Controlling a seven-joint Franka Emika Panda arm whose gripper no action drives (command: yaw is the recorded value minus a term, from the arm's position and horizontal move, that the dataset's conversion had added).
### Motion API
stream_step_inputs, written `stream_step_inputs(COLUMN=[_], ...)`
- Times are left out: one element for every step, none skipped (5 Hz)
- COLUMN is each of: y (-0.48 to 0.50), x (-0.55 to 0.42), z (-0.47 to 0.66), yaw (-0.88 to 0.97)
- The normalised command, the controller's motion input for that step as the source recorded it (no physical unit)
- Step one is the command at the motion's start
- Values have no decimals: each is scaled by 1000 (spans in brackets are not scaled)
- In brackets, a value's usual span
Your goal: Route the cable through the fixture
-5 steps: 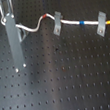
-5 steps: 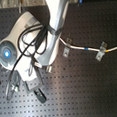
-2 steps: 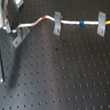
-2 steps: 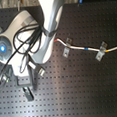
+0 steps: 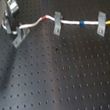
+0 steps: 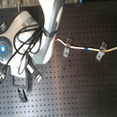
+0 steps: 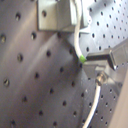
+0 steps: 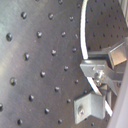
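A white cable [image 5: 36, 23] with red and blue marks runs across a black perforated board. It passes through the middle metal clip [image 5: 58, 22] and the right clip [image 5: 102, 23]. It runs through the left clip [image 5: 18, 37] and on past it. My gripper [image 5: 13, 31] stands just above that left clip, shut on the cable partway along. In the first wrist view the cable [image 7: 75, 42] carries a green mark at the fingertip [image 7: 102, 56], right beside the clip [image 7: 57, 15]. In the second exterior view the gripper [image 6: 52, 35] sits on the cable's [image 6: 86, 47] left part.
The robot arm [image 6: 3, 48] with a blue light and loose black cables [image 6: 24, 52] fills the second exterior view's left. Black connector blocks [image 6: 21, 89] lie below it. The board [image 5: 60, 80] stretches out in front of the clips.
The gripper has moved left and back in the first exterior view, taking the cable with it to the left clip. The two other clips have not moved.
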Motion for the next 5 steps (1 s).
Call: stream_step_inputs(y=[270, 251, 229, 180, 77], x=[155, 163, 167, 193, 194], z=[-60, -78, -173, -146, -62], yaw=[540, 569, 631, 623, 603])
